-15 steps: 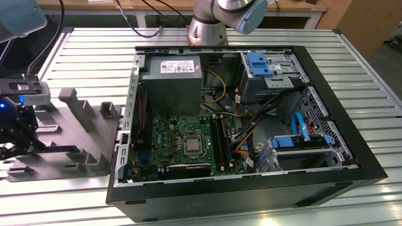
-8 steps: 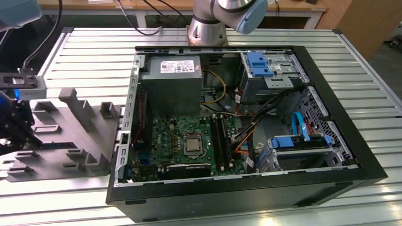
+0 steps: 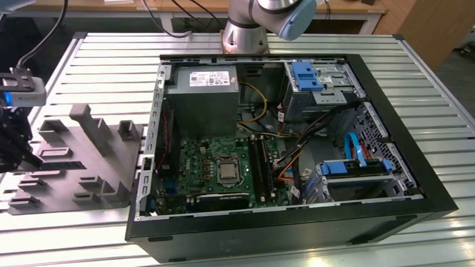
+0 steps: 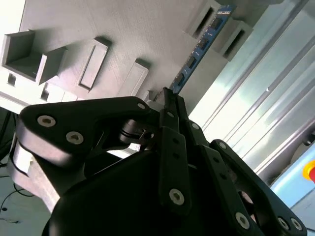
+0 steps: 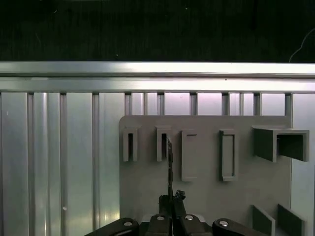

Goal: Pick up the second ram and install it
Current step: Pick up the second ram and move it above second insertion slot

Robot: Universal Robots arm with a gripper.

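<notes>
The second ram is a thin dark blue stick with black chips. In the first wrist view the second ram shows edge-on as a dark line. My gripper is shut on its near end, and the black fingers pinch it from both sides. The stick's far end lies by the slotted posts of the gray tray. In the exterior view my gripper hangs over the tray at the view's left. In the first wrist view my gripper sits over the tray.
An open computer case lies on the slatted metal table. Inside are the green motherboard with long black slots, a power supply, cables and blue drive brackets. The arm's base stands behind the case.
</notes>
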